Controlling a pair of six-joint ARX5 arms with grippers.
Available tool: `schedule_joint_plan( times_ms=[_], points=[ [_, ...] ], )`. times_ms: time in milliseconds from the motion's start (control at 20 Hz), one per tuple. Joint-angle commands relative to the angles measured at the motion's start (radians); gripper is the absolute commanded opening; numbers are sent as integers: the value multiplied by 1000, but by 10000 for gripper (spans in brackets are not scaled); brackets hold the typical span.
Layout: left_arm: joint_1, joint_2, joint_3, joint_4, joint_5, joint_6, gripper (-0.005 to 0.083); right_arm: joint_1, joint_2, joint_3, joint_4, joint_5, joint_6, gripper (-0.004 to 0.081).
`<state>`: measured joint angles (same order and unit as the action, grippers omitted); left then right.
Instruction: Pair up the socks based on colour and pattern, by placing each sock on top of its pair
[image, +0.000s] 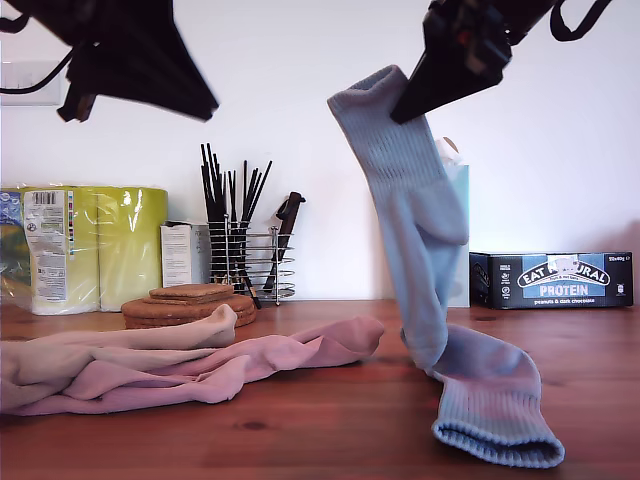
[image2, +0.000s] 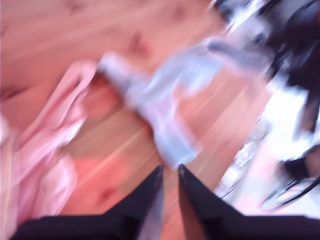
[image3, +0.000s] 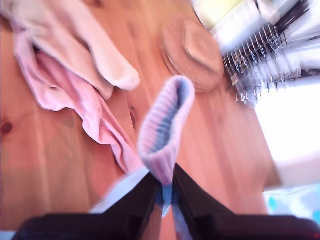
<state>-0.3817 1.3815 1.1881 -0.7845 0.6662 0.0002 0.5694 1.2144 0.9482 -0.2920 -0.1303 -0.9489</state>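
Nearest the camera, a light blue sock (image: 495, 405) lies on the wooden table (image: 320, 430) toward the exterior view's right. Above it my second gripper (image3: 164, 187) is clamped on the cuff of another blue sock (image: 415, 215), which hangs down until its lower end touches the lying one. My first gripper (image2: 170, 172) hovers high at the exterior view's left, jaws nearly together and empty. Pink socks (image: 250, 365) and a beige sock (image: 130, 335) sprawl on that side, before cork coasters (image: 188, 303).
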Motion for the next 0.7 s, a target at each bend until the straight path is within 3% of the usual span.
schedule_joint_plan(
  times_ms=[0,100,350,650],
  points=[
    [-1,-8,-6,-12,-17,28,-24,-42,-9,21,15,-74,-52,-12],
    [0,-9,-6,-12,-19,35,-24,-97,-8,23,53,-122,-58,-12],
    [-1,-9,-6,3,-20,36,-24,-205,6,23,187,-151,-62,-12],
    [-1,-9,-6,6,-20,35,-24,-254,154,23,312,-199,-64,-12]
  ],
)
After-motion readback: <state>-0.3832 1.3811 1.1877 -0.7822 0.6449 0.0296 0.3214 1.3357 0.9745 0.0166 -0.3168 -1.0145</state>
